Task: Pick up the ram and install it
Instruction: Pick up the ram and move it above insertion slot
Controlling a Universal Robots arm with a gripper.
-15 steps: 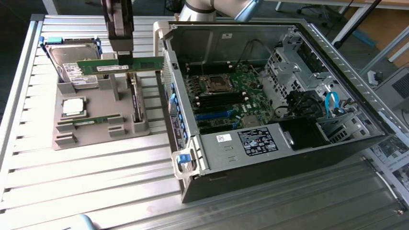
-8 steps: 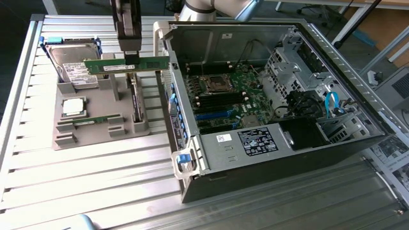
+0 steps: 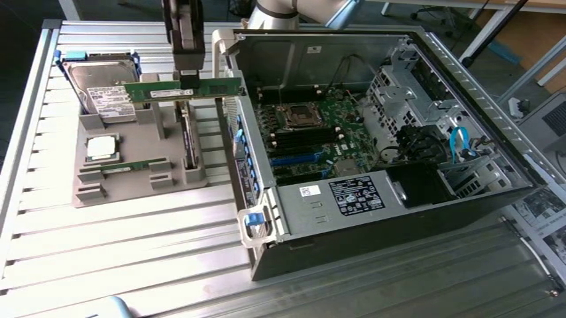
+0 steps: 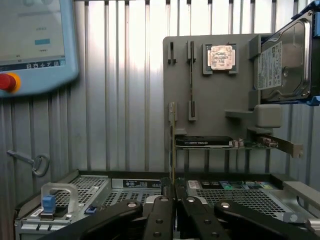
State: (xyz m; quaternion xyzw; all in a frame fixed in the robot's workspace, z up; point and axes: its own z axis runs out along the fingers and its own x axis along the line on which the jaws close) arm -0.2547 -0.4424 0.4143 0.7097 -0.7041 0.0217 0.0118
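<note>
The ram [image 3: 181,89], a long green stick with a white sticker, hangs level above the grey holder tray [image 3: 132,192], just outside the open computer case [image 3: 380,199]. My gripper [image 3: 187,76] comes down from above and is shut on the stick's top edge near its middle. In the wrist view the ram [image 4: 173,145] shows edge-on as a thin strip rising from between my gripper's [image 4: 173,192] closed black fingers. The motherboard [image 3: 323,132] lies inside the case, towards the exterior view's right of the stick.
The tray holds a second green stick [image 3: 124,165], a silver processor [image 3: 102,147], a hard drive [image 3: 102,93] and a black card [image 4: 205,142]. The case's upright wall [image 3: 232,79] stands beside the held stick. A pendant with a red button [image 4: 7,82] lies on the slatted table.
</note>
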